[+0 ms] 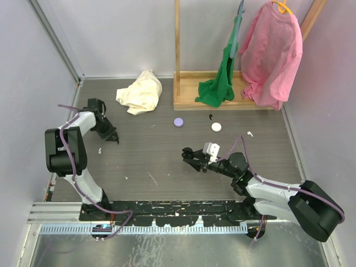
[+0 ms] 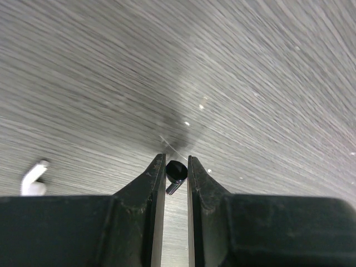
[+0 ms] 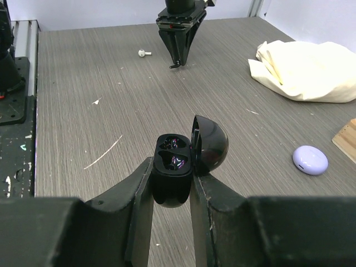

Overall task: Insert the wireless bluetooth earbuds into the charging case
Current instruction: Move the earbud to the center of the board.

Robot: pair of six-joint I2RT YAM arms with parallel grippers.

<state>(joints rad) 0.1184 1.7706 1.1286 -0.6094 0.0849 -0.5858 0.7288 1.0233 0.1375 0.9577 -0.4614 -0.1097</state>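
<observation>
My left gripper [image 2: 177, 167] is shut on a small black earbud [image 2: 176, 173], pinched at the fingertips with its stem pointing down. In the top view that gripper [image 1: 114, 139] points down at the table's left side. From the right wrist view the same gripper [image 3: 179, 58] hangs at the far end with the earbud [image 3: 174, 65] at its tip. My right gripper [image 3: 172, 167] is shut on the black charging case [image 3: 171, 175]. The case's lid [image 3: 211, 143] is swung open and both sockets are empty. In the top view the case [image 1: 192, 154] is near the table's middle.
A white earbud [image 1: 99, 150] lies just left of the left gripper. A purple case [image 1: 178, 122], a white case [image 1: 216, 127], a small black piece [image 1: 211, 117] and another white earbud [image 1: 250, 133] lie mid-table. A cream cloth [image 1: 142, 92] and a wooden rack [image 1: 222, 103] with hanging garments stand at the back.
</observation>
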